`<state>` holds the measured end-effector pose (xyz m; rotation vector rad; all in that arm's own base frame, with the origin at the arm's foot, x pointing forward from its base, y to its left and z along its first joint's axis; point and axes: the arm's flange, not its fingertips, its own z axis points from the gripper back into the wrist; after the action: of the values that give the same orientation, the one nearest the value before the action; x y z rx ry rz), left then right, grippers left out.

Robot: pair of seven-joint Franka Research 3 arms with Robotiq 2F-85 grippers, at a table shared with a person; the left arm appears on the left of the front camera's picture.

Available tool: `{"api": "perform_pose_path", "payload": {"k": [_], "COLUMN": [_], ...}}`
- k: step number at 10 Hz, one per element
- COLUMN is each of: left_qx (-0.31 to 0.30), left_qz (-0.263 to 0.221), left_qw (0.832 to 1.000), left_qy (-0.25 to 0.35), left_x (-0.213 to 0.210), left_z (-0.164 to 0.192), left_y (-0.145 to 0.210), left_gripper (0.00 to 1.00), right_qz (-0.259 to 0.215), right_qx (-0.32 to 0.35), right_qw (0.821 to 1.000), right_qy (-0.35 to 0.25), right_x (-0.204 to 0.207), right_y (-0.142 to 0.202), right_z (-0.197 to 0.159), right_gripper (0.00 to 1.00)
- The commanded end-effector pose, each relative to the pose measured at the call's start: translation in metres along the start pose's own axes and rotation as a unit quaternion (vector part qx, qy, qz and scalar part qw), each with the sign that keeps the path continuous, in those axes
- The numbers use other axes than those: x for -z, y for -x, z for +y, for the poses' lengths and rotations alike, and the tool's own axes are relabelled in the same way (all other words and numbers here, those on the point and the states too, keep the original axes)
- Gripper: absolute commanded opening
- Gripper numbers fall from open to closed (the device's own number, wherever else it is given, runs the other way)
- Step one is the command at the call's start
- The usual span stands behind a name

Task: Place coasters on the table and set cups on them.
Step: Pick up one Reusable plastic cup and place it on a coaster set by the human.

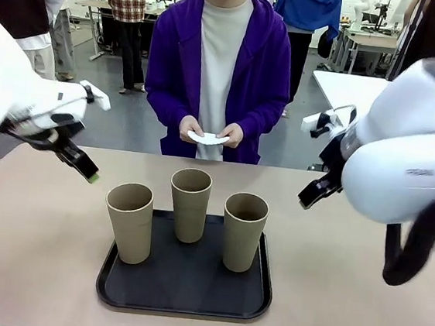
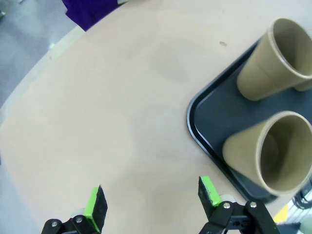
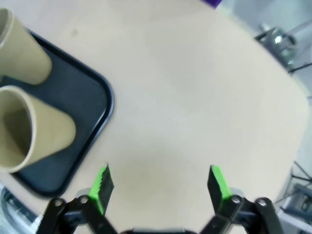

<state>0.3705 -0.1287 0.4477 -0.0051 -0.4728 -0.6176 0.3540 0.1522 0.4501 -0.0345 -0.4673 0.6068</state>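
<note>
Three tan cups stand upright on a black tray: the left cup, the middle cup and the right cup. Across the beige table, a person in a purple hoodie holds white coasters in both hands at waist height. My left gripper hovers open over bare table to the left of the tray, with nothing between its fingers. My right gripper hovers open over the table to the right of the tray, also empty. In the front view the left gripper and the right gripper hang above the table's far corners.
In the left wrist view two cups sit on the tray. In the right wrist view two cups show. A white table stands behind at the right. Other people stand farther back.
</note>
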Motion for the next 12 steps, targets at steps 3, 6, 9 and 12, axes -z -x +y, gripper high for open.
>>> {"api": "perform_pose_path", "payload": {"k": [3, 6, 9, 12], "left_qx": [0.012, 0.009, -0.038, -0.171], "left_qz": [0.046, 0.047, -0.007, -0.108], "left_qw": [0.996, 0.997, 0.986, 0.881], "left_qy": [0.074, 0.063, 0.165, 0.427], "left_x": [-0.076, -0.087, -0.087, -0.062], "left_z": [-0.021, -0.018, -0.005, 0.055], "left_y": [0.056, 0.035, 0.048, 0.077], "left_gripper": [1.0, 1.0, 1.0, 1.0], "right_qz": [0.041, 0.047, 0.054, -0.045], "right_qx": [0.005, -0.004, -0.002, 0.191], "right_qw": [0.998, 0.998, 0.997, 0.941], "right_qy": [-0.045, -0.036, -0.05, -0.275], "right_x": [-0.088, -0.103, -0.109, -0.088], "right_y": [0.067, 0.04, 0.046, 0.096], "right_z": [0.056, 0.054, 0.059, -0.021], "right_gripper": [1.0, 1.0, 1.0, 1.0]}}
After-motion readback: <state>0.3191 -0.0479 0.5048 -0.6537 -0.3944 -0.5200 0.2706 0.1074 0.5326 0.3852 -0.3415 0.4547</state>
